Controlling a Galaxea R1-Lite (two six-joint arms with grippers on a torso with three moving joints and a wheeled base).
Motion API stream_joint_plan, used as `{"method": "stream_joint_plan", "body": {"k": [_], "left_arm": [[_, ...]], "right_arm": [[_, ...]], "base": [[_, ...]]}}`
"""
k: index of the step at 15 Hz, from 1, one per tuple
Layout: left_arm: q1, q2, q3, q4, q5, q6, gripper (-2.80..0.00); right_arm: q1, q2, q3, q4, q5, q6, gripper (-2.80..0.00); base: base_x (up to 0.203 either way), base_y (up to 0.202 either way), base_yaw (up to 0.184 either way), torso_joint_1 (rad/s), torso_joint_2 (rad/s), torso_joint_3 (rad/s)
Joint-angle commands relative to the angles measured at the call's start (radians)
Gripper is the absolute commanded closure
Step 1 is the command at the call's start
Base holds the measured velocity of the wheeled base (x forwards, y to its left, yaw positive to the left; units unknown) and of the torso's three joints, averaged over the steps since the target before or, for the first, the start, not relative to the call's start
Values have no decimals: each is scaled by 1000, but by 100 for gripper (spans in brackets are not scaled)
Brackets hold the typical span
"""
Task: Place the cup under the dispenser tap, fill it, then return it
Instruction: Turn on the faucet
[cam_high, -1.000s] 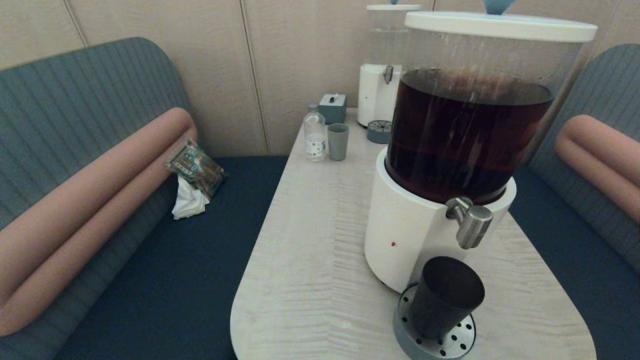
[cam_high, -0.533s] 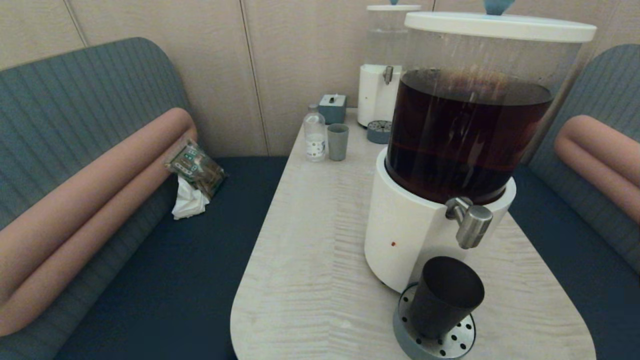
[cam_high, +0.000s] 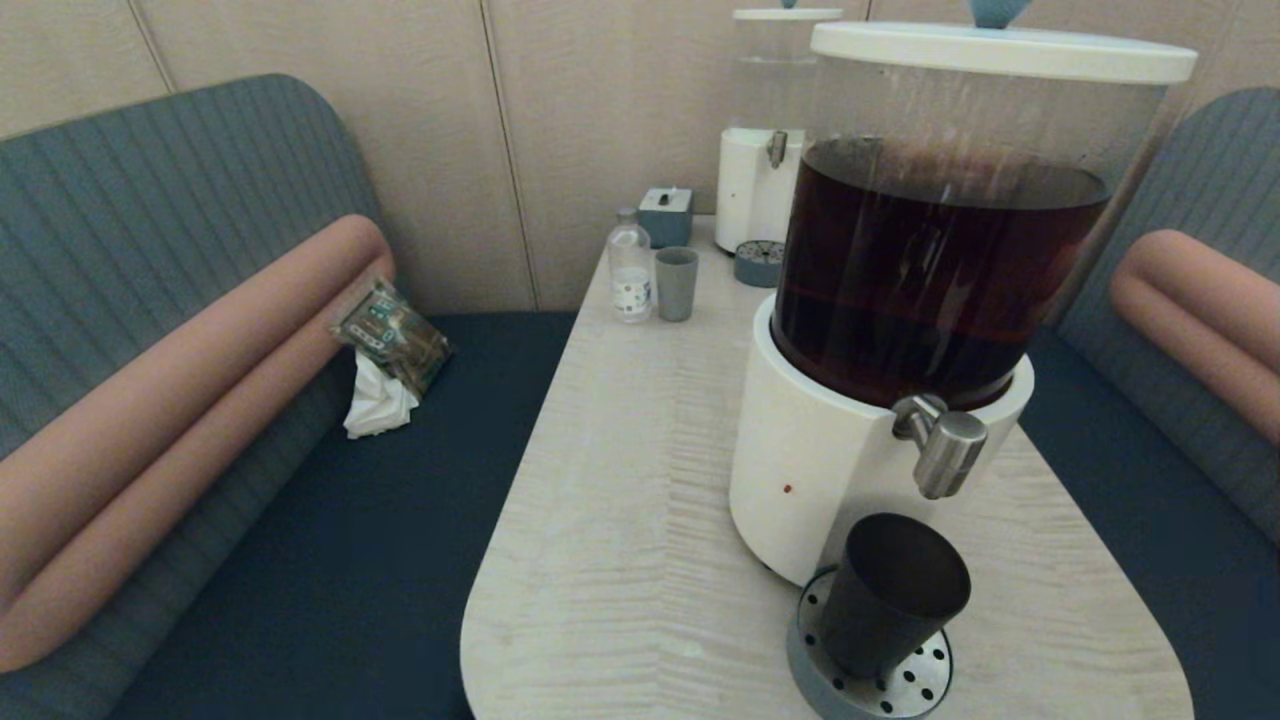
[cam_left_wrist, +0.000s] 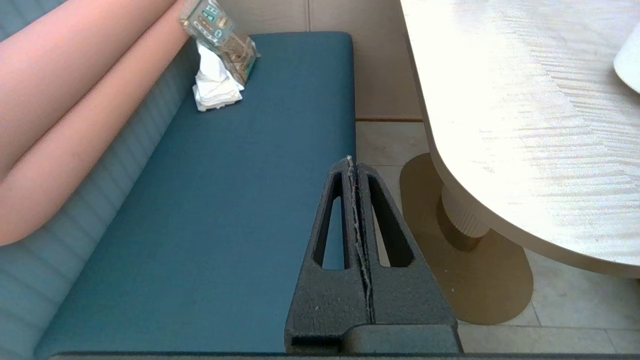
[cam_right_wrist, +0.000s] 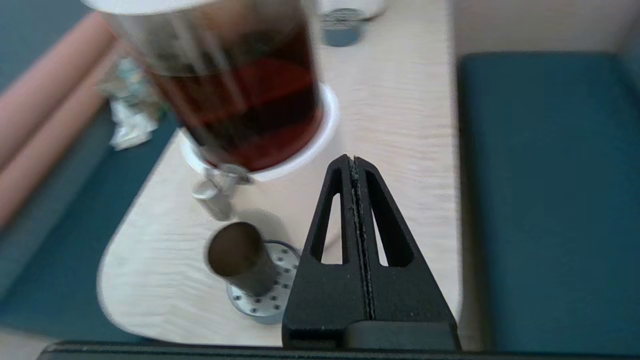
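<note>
The black cup (cam_high: 890, 590) stands upright on the round perforated drip tray (cam_high: 925, 685), just below the steel dispenser tap (cam_high: 942, 452) of the big tank of dark brown liquid (cam_high: 935, 270). In the right wrist view the cup (cam_right_wrist: 240, 257) and tap (cam_right_wrist: 215, 197) lie ahead and to one side of my right gripper (cam_right_wrist: 352, 159), which is shut, empty and above the table. My left gripper (cam_left_wrist: 350, 160) is shut and empty, hanging over the blue bench seat (cam_left_wrist: 240, 200) beside the table. Neither gripper appears in the head view.
At the table's far end stand a small grey-green cup (cam_high: 676, 284), a clear bottle (cam_high: 629, 268), a grey box (cam_high: 665, 216) and a smaller clear-liquid dispenser (cam_high: 765, 170). A snack packet with tissue (cam_high: 385, 350) lies on the left bench. Benches flank the pale table (cam_high: 620, 480).
</note>
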Motion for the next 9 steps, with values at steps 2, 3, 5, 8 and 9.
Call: {"method": "stream_joint_plan", "body": {"k": [2,3,5,8,9], "left_arm": [[0,1,0,-1,0,0,0],[0,1,1,-1,0,0,0],[0,1,1,-1,0,0,0],[0,1,-1,-1,0,0,0],[1,1,-1,-1,0,0,0]], "right_arm": [[43,49,-51,78,5,-29,0],[47,59,-72,137,12,-62,0],[28,72,-72,206,39,-181,0],[8,125,-110,218,46,-250,0],[7,159,-128,223,50,-247,0]], "base": [[0,0,0,0,0,0],[0,0,0,0,0,0],[0,0,0,0,0,0],[0,0,0,0,0,0],[0,0,0,0,0,0]]}}
